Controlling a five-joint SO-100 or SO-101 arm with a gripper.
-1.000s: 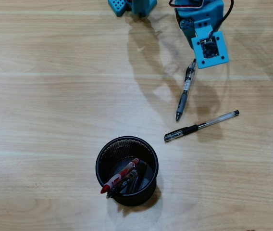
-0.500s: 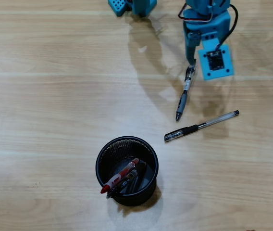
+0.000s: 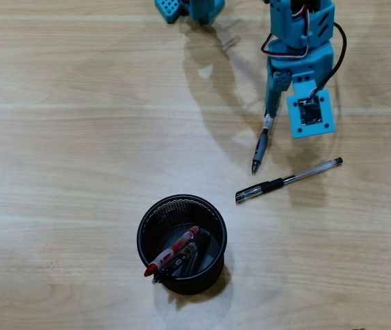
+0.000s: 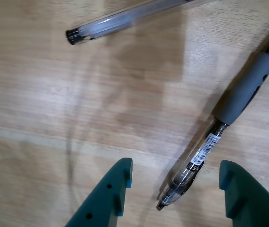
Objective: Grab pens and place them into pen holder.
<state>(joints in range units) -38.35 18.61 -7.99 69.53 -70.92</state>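
In the overhead view the black mesh pen holder (image 3: 182, 199) stands at the lower middle, with a red pen (image 3: 171, 253) and dark pens leaning inside. A grey-blue pen (image 3: 260, 143) lies on the table, its rear end under my blue gripper (image 3: 283, 117). A clear pen with a black cap (image 3: 288, 180) lies just below it. In the wrist view my gripper (image 4: 176, 165) is open. Its fingers (image 4: 118, 189) stand either side of the rear end of the grey-blue pen (image 4: 198, 156) without touching it. The clear pen (image 4: 125, 19) crosses the top.
The arm's blue base parts (image 3: 188, 8) sit at the top edge of the overhead view. Light wooden tabletop (image 3: 65, 137) stretches to the left and between the pens and the holder.
My arm has reached downward in the overhead view, from above the grey-blue pen's rear end to over it. Both pens on the table and the holder have stayed put.
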